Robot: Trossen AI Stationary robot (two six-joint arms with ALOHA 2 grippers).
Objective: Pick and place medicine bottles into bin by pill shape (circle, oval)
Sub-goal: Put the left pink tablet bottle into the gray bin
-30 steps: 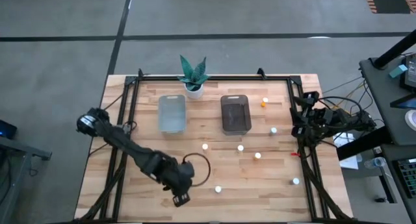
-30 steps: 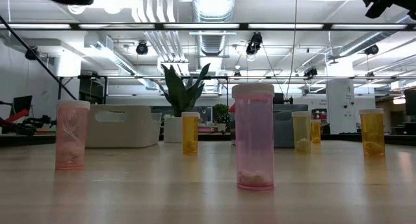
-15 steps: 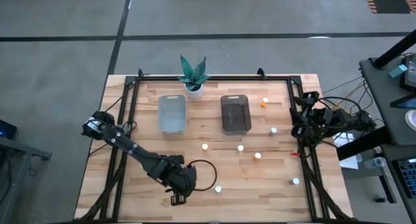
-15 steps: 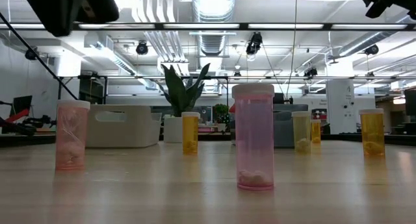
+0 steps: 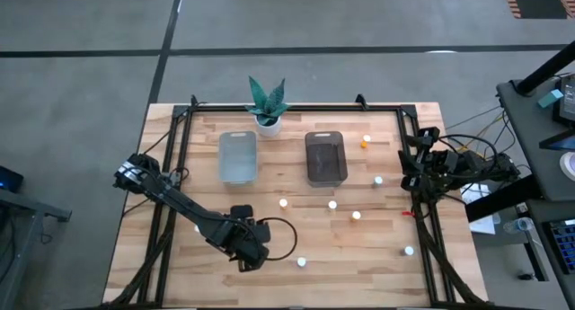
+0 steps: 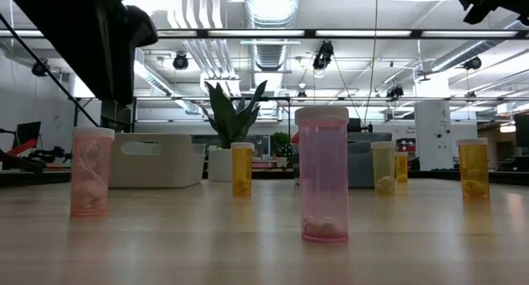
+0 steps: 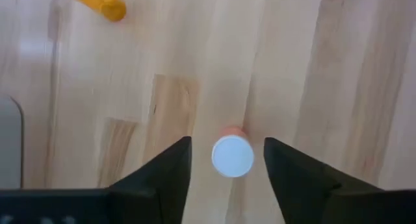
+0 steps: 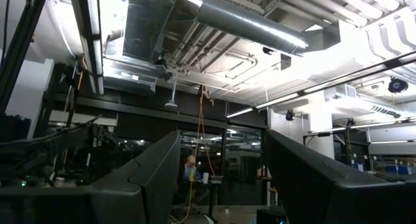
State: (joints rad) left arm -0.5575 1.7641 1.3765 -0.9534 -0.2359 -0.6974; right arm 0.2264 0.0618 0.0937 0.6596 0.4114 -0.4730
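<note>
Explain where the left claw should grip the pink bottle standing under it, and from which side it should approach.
Grip the pink bottle on its round body just under the white cap, coming straight down from above. It stands upright on the table, and the left claw is open with a finger on either side of the cap, so closing should pinch it squarely.

In the low view the left arm (image 6: pixel 91 37) is a dark mass cut off by the top edge, its gripper in sight at upper left. The bottles (image 5: pixel 331 205) in the high view are dots too small to show pill shape. An orange bottle (image 7: pixel 104 3) is clipped by the left wrist view's edge.
</note>
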